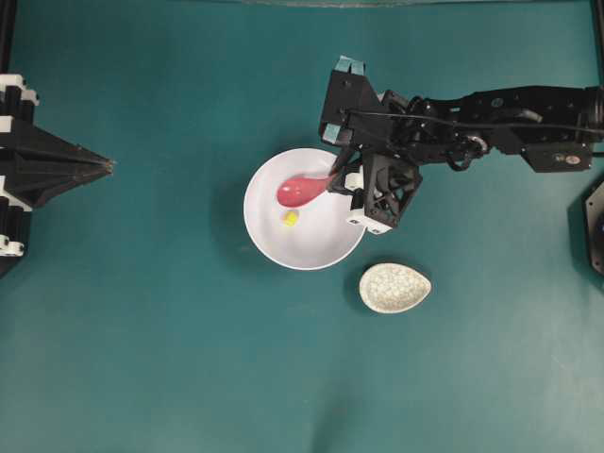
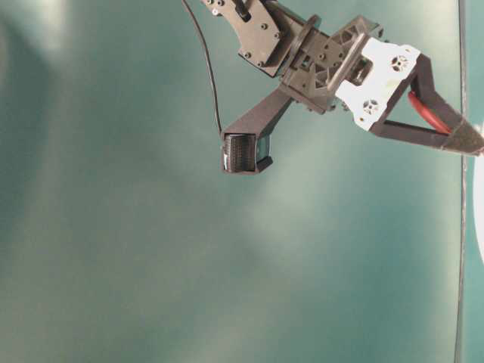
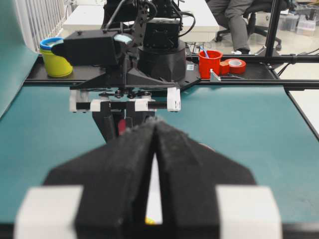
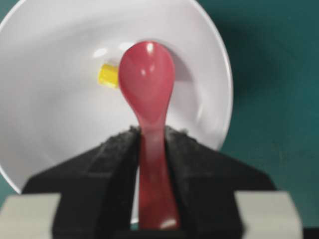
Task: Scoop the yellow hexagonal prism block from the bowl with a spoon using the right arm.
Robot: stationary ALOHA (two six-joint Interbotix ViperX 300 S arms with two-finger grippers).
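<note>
Pink-red spoon (image 4: 147,79) is clamped in the right claw (image 4: 152,144), scoop inside the white bowl (image 1: 321,247) beside the yellow block (image 1: 291,218), left claw (image 3: 155,130) pressed together.

Teal tabletop (image 1: 142,359); white desk (image 3: 209,15), seated person (image 3: 234,20) behind.

The right arm (image 1: 510,118) is black and boxy, with white screwed plates, a teal tag, a thin black cable, and a lattice-framed tool (image 1: 342,179).
</note>
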